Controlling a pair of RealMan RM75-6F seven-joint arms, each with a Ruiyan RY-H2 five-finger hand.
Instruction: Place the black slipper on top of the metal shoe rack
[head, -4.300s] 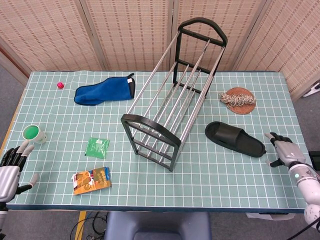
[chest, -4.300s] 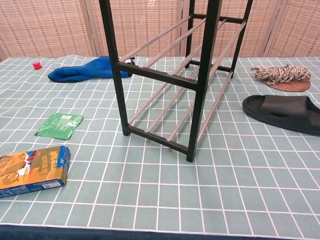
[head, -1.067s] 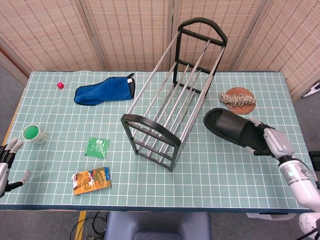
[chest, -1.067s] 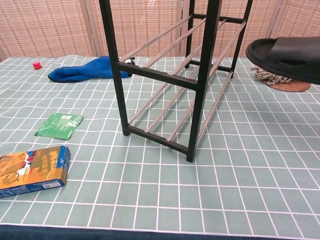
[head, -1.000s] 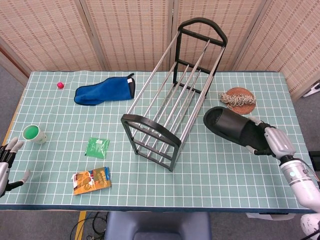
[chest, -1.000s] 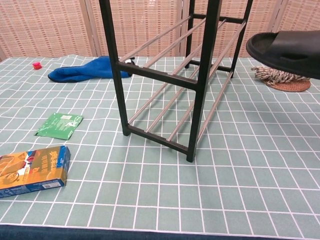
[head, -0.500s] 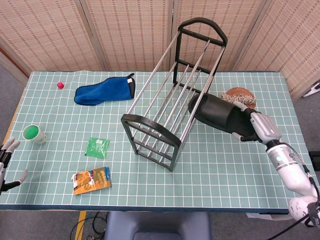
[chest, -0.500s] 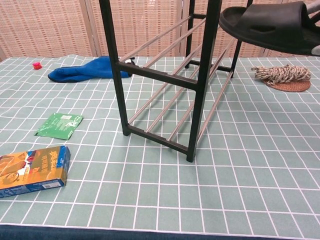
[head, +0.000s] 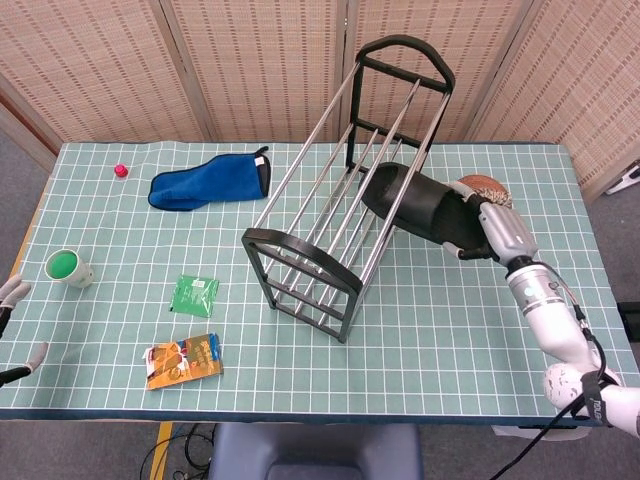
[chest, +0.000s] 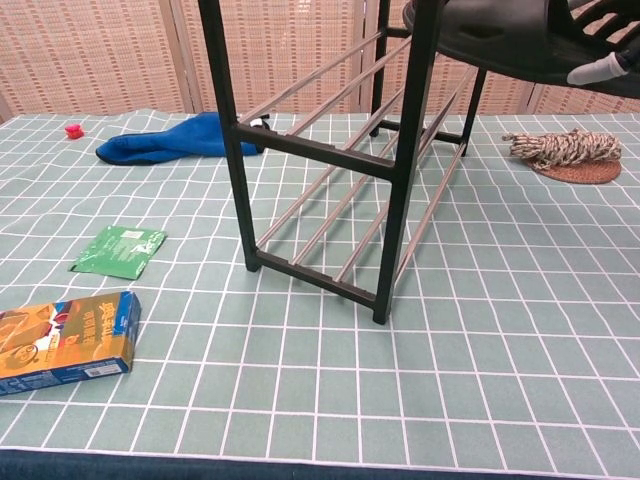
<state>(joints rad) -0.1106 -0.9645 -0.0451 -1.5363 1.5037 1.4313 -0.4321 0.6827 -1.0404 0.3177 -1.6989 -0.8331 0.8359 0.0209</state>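
The black slipper (head: 412, 207) hangs in the air, gripped at its heel end by my right hand (head: 492, 234). Its toe reaches under the top right-side rod of the metal shoe rack (head: 318, 196), which stands in the middle of the table. In the chest view the slipper (chest: 505, 38) sits at the top right, level with the rack's upper rods (chest: 395, 150), and a pale finger (chest: 600, 70) shows under its edge. Only the fingertips of my left hand (head: 14, 325) show at the table's front left edge, spread, holding nothing.
A blue mitt (head: 208, 183) and a small red object (head: 121, 170) lie at the back left. A green cup (head: 65, 266), green packet (head: 194, 295) and orange snack box (head: 183, 360) sit front left. A rope coil (chest: 562, 148) lies right of the rack.
My right hand took the slipper off the table, lifted it and carried it left to the rack's upper rods. My left hand slid further off the lower left edge.
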